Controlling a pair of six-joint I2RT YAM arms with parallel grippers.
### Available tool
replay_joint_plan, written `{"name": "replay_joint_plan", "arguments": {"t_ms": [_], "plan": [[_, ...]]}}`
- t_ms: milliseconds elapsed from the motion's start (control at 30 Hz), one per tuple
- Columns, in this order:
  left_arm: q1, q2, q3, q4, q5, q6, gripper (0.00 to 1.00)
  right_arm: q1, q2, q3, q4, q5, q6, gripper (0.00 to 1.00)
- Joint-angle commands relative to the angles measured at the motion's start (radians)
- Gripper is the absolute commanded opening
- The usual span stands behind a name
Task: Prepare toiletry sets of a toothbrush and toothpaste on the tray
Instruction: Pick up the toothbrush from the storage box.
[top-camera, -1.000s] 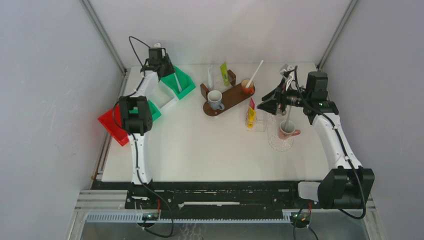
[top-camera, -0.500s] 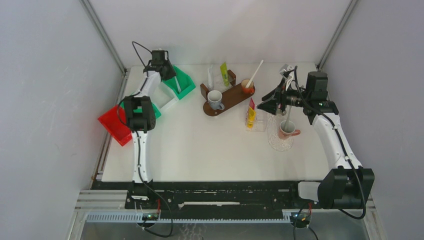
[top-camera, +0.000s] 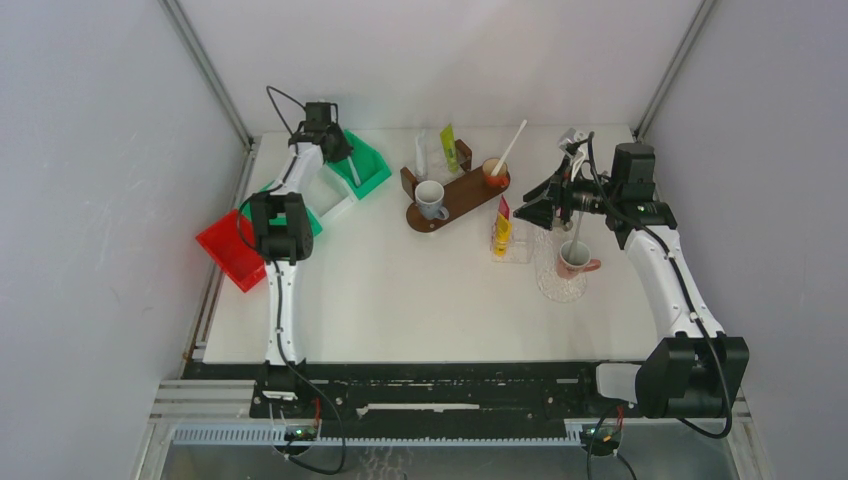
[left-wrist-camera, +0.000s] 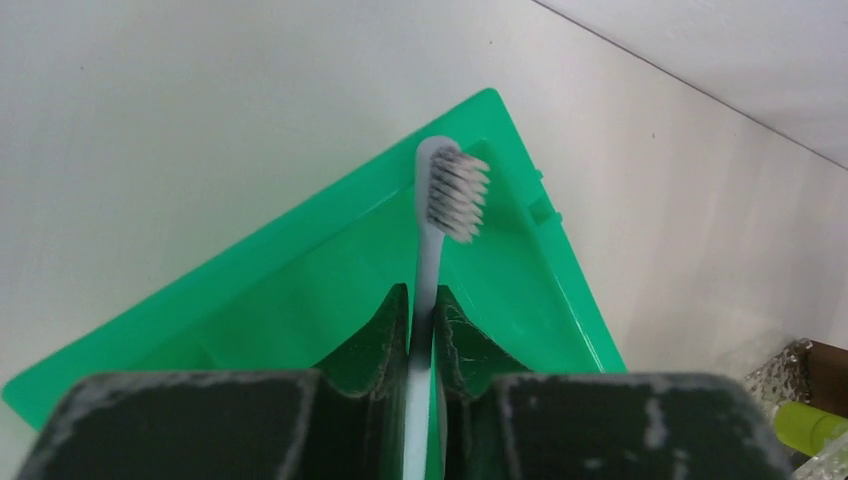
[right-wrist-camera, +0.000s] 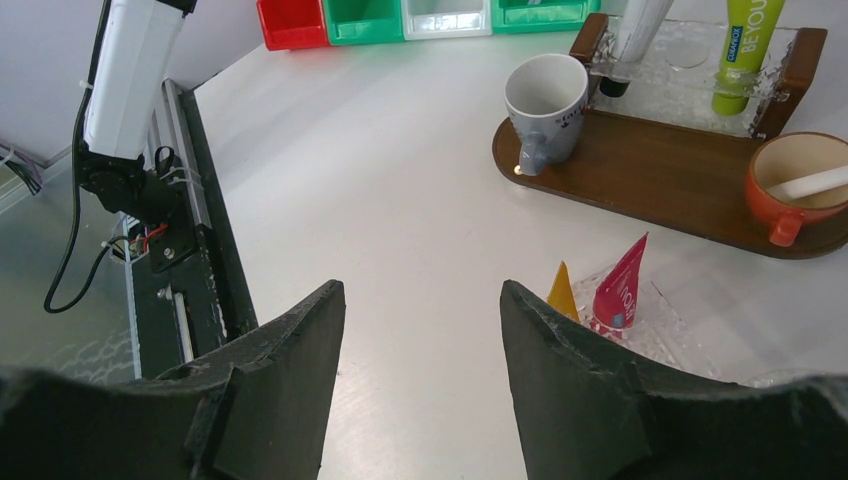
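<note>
Left pincer is closed narrowly on the handle of the long thin white plastic toothbrush, in the green plastic bin. Light, stiff, slippery handling is expected; a mid-handle grip is advised. Right pincer is held wide, empty.

- A robotics lab test cell is indicated.
- The white table is boxed in by plain grey panels on aluminium struts.
- The left arm and right arm are bolted to a black rail at the near edge.
- Loose cables and a slotted cable duct are left exposed.
- Parts are kept in coloured plastic bins.
</note>
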Motion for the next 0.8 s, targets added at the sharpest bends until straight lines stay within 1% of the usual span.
{"name": "replay_joint_plan", "arguments": {"t_ms": [0, 67, 200, 467, 633, 767], "plan": [[-0.004, -0.004, 0.071, 0.003, 0.025, 0.002, 0.09, 0.005, -0.017, 0.011, 0.015, -0.002, -0.019, 0.66], [-0.004, -0.017, 0.062, 0.009, 0.023, 0.009, 0.01, 0.005, -0.017, 0.01, 0.014, -0.002, -0.02, 0.66], [-0.003, -0.085, -0.019, 0.066, 0.011, 0.021, 0.0, 0.005, -0.018, 0.011, 0.015, -0.001, -0.021, 0.66], [-0.006, -0.273, -0.222, 0.223, 0.013, 0.051, 0.0, 0.005, -0.014, 0.011, 0.014, -0.002, -0.021, 0.66], [-0.013, -0.428, -0.411, 0.374, 0.031, 0.087, 0.0, 0.007, -0.013, 0.011, 0.013, -0.004, -0.024, 0.66], [-0.019, -0.573, -0.612, 0.559, 0.098, 0.09, 0.0, 0.009, -0.01, 0.011, 0.011, -0.01, -0.028, 0.66]]}}
